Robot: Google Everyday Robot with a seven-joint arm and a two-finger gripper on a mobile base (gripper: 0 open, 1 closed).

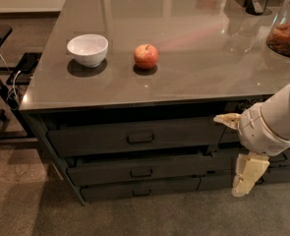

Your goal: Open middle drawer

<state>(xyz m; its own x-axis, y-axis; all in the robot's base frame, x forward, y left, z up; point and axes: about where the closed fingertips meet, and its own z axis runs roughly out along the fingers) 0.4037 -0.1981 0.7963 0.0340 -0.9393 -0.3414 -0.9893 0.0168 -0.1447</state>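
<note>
The middle drawer [134, 170] is the wide dark-grey front between a taller drawer [134, 137] above and a thinner drawer [139, 190] below. Its small loop handle [141, 172] sits at its centre. The front stands slightly proud of the cabinet, with a dark gap along its top edge. My gripper [227, 155] is open and empty, with cream fingers [247, 175] spread one above the other. It hangs in front of the right end of the drawers, well to the right of the handle and touching nothing.
On the grey countertop [193, 68] stand a white bowl [87, 49] and a red apple [146, 56]. A glass jar [285, 33] stands at the right edge. A dark stand with cables [7, 77] is at the left. Carpeted floor [134, 218] lies below.
</note>
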